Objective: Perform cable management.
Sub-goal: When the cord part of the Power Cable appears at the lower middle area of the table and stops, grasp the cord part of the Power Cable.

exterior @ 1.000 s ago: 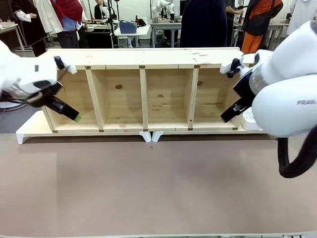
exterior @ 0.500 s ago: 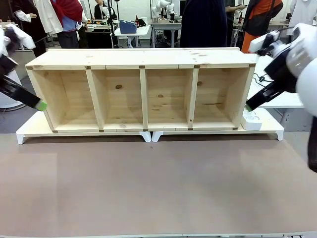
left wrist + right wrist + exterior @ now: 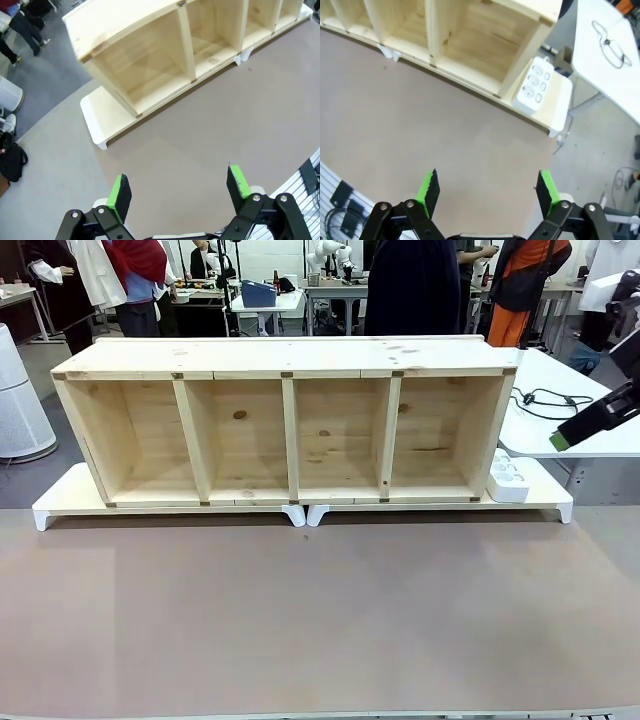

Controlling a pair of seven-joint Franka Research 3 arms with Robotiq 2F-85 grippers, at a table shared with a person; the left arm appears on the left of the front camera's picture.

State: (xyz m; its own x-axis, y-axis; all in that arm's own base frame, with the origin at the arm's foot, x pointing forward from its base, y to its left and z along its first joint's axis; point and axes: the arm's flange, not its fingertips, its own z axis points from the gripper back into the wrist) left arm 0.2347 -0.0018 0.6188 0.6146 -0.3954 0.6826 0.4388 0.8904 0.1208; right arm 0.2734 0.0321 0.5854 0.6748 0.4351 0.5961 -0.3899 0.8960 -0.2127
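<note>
A white multi-socket power strip [image 3: 508, 478] [image 3: 535, 85] lies on the white base board just past the right end of the wooden shelf unit [image 3: 290, 358]. A thin black cable [image 3: 545, 400] [image 3: 610, 42] lies looped on the white side table to the right. Whether it joins the strip I cannot tell. My right gripper [image 3: 562, 438] hangs at the far right edge, above and right of the strip. In its wrist view the right gripper [image 3: 487, 192] is open and holds nothing. My left gripper [image 3: 179, 187] is open over the brown table, off the shelf's left end.
The shelf unit [image 3: 150, 55] lies on its side with its compartments facing me, on white base boards [image 3: 60, 502]. The brown table top [image 3: 320, 620] stretches in front of it. The white side table [image 3: 590, 405] stands at the right. People stand at benches behind.
Both arms have drawn back from the ends of the shelf. The left arm has left the front view; the right gripper has moved right and up, away from the power strip.
</note>
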